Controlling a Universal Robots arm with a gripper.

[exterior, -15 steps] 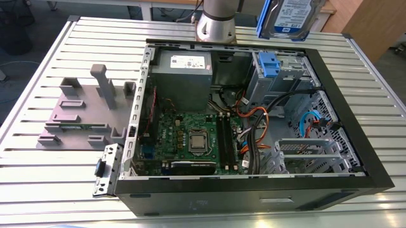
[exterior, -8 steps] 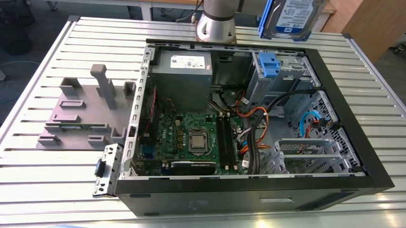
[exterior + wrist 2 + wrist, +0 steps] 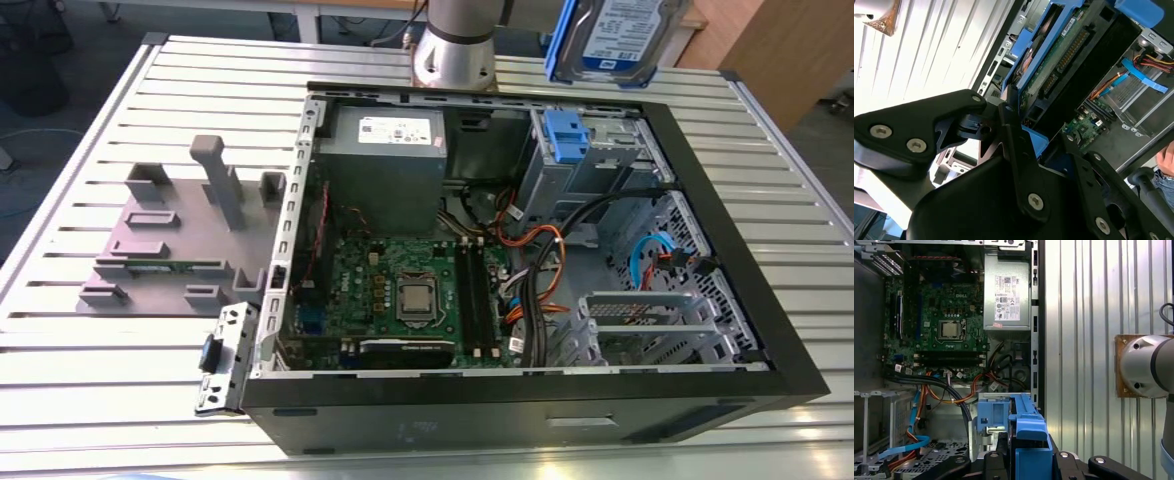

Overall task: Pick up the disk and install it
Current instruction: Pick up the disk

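The disk (image 3: 618,38) hangs in the air above the far right corner of the open computer case (image 3: 534,410), label facing the exterior camera, with a blue bracket along its edge. In the second wrist view my gripper (image 3: 1016,117) is shut on the disk (image 3: 1069,55), its black fingers (image 3: 1014,135) clamping the blue-framed edge, and the drive's connector side shows. The first wrist view looks down past the blue bracket (image 3: 1029,432) and my gripper (image 3: 1026,462) into the case.
Under the disk is the metal drive bay with a small blue latch piece (image 3: 567,135). A grey power supply (image 3: 387,150), motherboard (image 3: 400,290) and orange and black cables (image 3: 547,260) lie inside. A grey fixture (image 3: 174,230) stands at the exterior view's left. A person's hand (image 3: 1166,160) is near.
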